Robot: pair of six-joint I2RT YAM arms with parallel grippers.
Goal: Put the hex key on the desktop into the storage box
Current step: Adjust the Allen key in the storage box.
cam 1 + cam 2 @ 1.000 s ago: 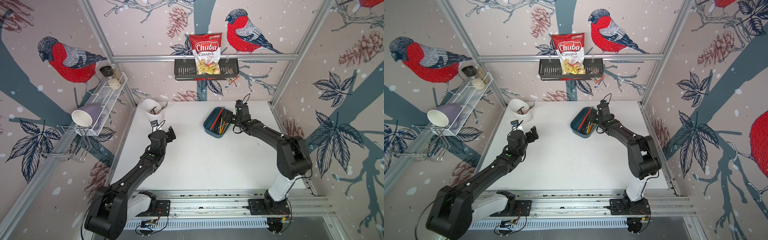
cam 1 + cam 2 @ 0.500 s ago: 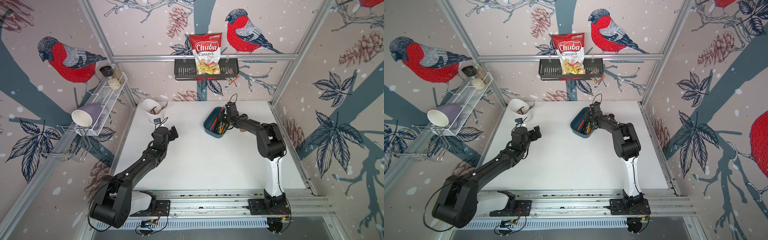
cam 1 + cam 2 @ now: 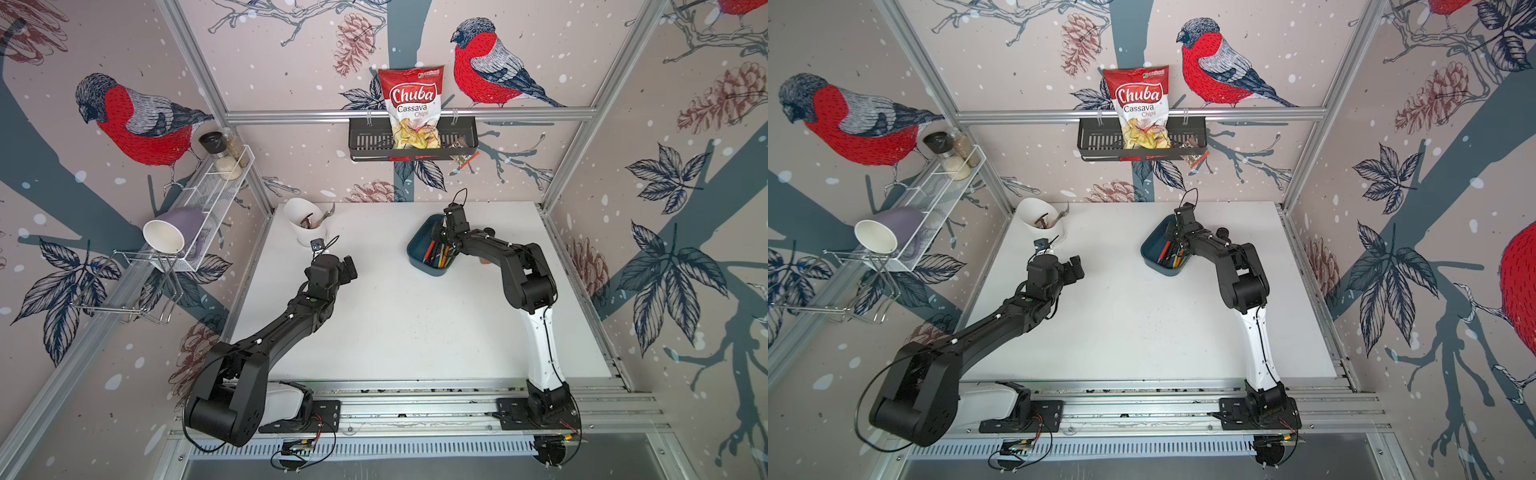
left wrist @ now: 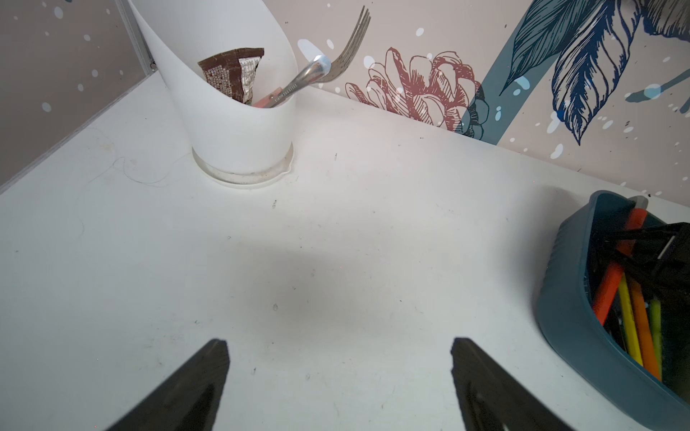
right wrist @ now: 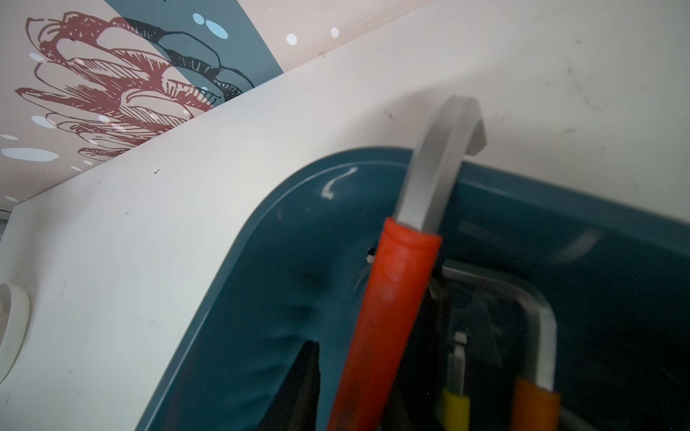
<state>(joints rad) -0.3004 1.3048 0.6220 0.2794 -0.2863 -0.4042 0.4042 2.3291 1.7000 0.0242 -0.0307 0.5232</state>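
Right gripper (image 3: pixel 444 232) low in the storage box (image 3: pixel 417 254), hex key (image 5: pixel 388 298) leaning on the rim

Reaching down into the box, my right gripper lies close along the red-sleeved hex key. Whether its jaws pinch the sleeve or stand free of it I cannot tell, because the fingertips are hidden among the tools. The key is inside the box but tilted, with its bare bent end hooked over the rim. I think this is because the box is shallow and the key is long. Other keys (image 5: pixel 454 406), with yellow and orange sleeves, lie beside it in the box. My left gripper (image 4: pixel 338 341) hangs wide and empty over the bare desktop (image 3: pixel 415 328), well apart from the box, probably to keep out of the way.

The desktop is white and a little scuffed. A white cup (image 3: pixel 302 226) with a fork (image 4: pixel 338 63) in it stands in the far corner. On the bird-patterned walls hang a black basket (image 3: pixel 370 143) with a chips bag (image 3: pixel 411 104), and a wire shelf (image 3: pixel 210 195).
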